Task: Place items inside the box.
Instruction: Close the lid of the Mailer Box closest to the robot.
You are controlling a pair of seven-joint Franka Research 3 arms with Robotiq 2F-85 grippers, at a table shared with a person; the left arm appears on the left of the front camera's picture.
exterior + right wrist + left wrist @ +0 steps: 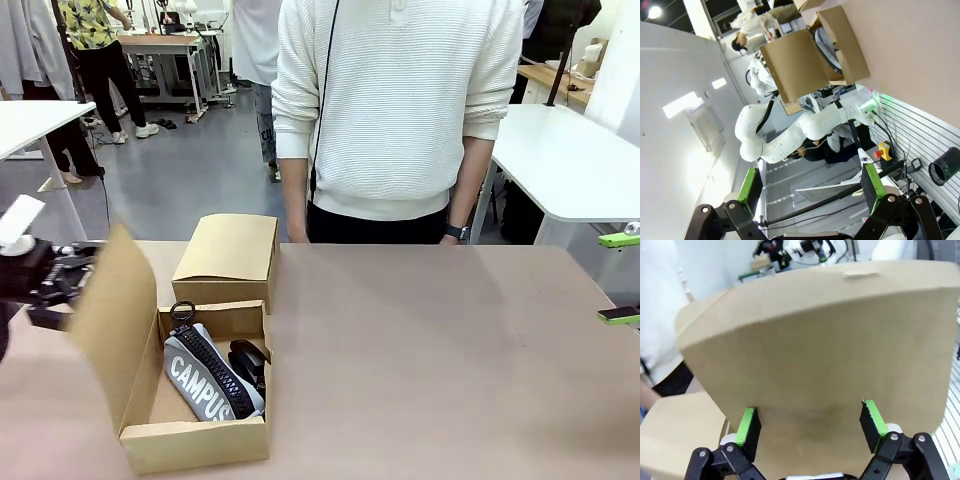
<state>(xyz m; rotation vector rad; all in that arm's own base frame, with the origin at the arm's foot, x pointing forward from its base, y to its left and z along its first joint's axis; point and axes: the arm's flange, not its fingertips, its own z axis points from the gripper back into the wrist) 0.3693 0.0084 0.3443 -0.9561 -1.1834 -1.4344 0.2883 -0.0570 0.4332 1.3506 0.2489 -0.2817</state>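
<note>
L gripper (62,275) comes in low from the table's L edge, roughly level, fingers aimed at the outer face of the box's raised left flap (115,315); in the L wrist view its green pads (748,426) sit spread wide w/ the flap's brown face (820,365) just ahead of them; pads look near or against the card, can't tell which; nothing pinched. Flap stands tilted up and outward from the cardboard box (195,440), which sits at the near L of the table (450,370); a separate closed cardboard box behind it, toward the person. Inside the box: grey "CAMPUS" pencil case (208,375) lying diagonally, zip up, key ring at its far end; a black stapler (250,362) just R of it, touching, partly hidden. Person (395,110) in a white knit top stands at the far edge, arms down, watch on one wrist. R gripper (620,278) at the frame's R edge, clear of the table items; R wrist view shows its fingers (751,184) spread apart, empty, w/ the box (840,47) well off in the distance.
</note>
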